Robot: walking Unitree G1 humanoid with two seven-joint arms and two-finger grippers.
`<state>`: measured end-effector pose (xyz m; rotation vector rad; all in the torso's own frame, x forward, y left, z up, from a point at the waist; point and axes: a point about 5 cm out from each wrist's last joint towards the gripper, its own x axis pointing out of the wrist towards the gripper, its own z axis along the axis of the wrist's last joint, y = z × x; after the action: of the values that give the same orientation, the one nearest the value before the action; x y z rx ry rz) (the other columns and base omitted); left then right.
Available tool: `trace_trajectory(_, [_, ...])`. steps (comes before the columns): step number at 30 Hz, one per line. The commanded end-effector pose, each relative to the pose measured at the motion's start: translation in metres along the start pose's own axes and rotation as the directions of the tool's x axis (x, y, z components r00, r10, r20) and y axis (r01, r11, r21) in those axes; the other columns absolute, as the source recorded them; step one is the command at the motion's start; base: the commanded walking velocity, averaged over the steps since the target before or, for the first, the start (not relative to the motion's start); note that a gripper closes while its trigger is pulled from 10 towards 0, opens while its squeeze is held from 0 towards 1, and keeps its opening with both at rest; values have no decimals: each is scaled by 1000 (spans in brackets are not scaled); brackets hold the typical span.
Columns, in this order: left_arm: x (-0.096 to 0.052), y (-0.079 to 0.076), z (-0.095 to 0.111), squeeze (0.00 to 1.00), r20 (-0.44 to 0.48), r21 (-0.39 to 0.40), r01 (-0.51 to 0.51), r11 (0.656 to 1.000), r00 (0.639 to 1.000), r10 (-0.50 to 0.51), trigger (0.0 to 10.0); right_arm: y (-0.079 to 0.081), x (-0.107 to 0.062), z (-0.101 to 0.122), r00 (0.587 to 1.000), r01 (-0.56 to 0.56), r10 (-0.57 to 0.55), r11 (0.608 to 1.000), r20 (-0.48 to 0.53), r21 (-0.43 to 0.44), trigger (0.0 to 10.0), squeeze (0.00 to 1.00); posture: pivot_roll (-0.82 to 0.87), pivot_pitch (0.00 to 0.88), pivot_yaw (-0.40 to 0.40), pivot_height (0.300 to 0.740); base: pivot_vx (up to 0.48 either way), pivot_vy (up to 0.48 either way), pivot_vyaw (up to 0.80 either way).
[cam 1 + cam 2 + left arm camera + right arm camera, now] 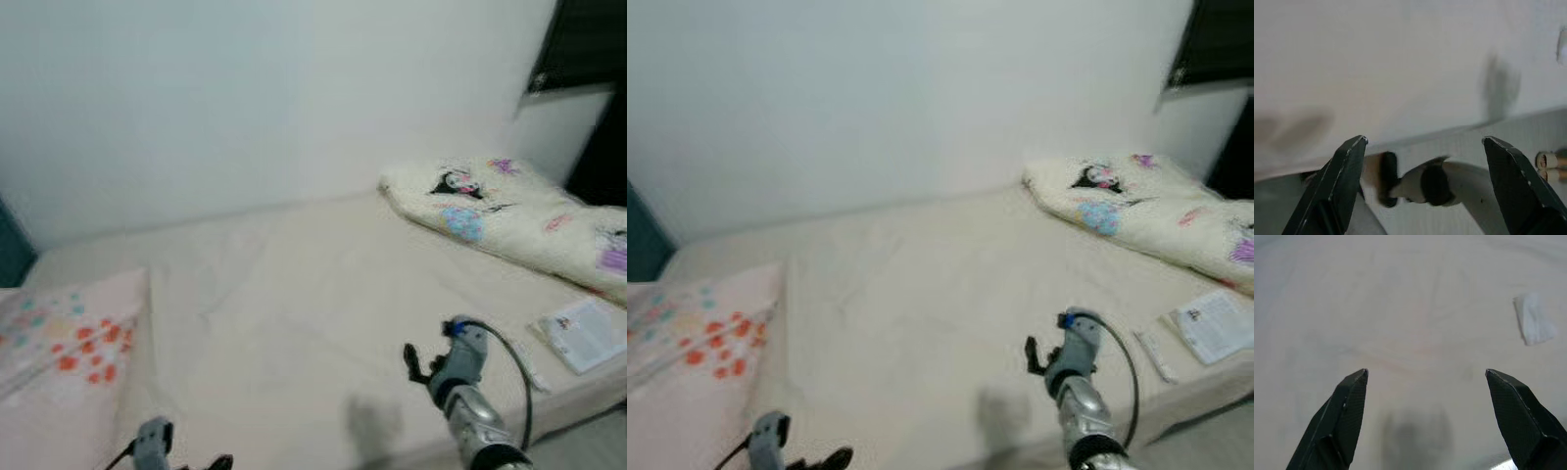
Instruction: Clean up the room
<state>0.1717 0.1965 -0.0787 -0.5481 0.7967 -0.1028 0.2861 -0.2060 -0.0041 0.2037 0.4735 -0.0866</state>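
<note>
A bed with a cream sheet (294, 284) lies before me. My right gripper (416, 364) hovers open over the sheet near the bed's front edge, holding nothing. In the right wrist view its fingers (1347, 411) spread wide above the bare sheet, with a small white scrap (1533, 319) lying ahead of them. My left gripper (217, 462) hangs low at the bed's front left, and its fingers (1337, 186) are open and empty beside the mattress edge. A white booklet (585, 333) and a thin white strip (529, 364) rest on the bed's right front corner.
A folded cream blanket (509, 211) with cartoon prints lies along the bed's right side. A pillow (69, 343) with orange and teal flowers sits at the left. A white wall (274, 98) runs behind the bed. A dark window (588, 39) is at the upper right.
</note>
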Motion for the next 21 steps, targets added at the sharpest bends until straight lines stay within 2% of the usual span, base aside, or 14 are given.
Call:
trace_trajectory(1, [2, -2, 2, 0, -6, 8, 3, 1000, 1000, -3, 10000, -5, -1, -1, 1000, 7, -7, 1000, -7, -7, 10000, 0, -180, 0, 32, 740, 0, -480, 0])
trace_trajectory(9, [4, -6, -1, 0, -30, 24, 14, 1000, 999, -13, 10000, -5, -4, -10, 1000, -12, 11, 1000, -24, -12, 10000, 0, -187, 0, 31, 740, 0, -480, 0])
trace_trajectory(21, [6, -10, -2, 0, -43, 39, 23, 999, 999, -21, 10000, -7, -3, -3, 1000, -23, 23, 999, -4, -22, 10000, 0, -195, 0, 28, 740, 0, -480, 0])
